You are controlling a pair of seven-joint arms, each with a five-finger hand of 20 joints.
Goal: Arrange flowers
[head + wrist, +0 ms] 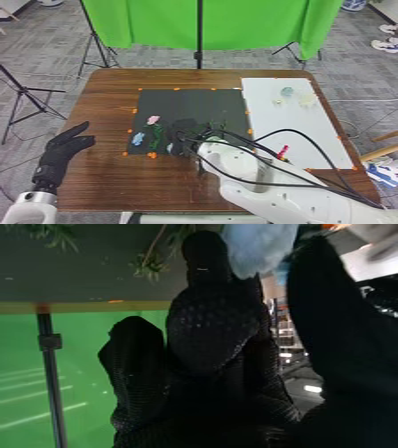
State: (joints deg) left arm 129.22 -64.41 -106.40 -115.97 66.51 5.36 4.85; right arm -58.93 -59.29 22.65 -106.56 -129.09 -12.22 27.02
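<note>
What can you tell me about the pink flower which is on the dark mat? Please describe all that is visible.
The pink flower is small, with a pale pink head of uneven outline. It lies on the left part of the dark mat, farther from the robot than the light blue flower. Green foliage runs from near it towards the robot; whether this is its own stem, I cannot tell. Its material is also unclear.

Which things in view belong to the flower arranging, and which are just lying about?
Part of the job:
- pink flower
- blue flower
- green stems
- right hand, among the flowers
- pale pieces, possibly blooms

Just about:
- orange tabs
- green cloth
- black pole
</note>
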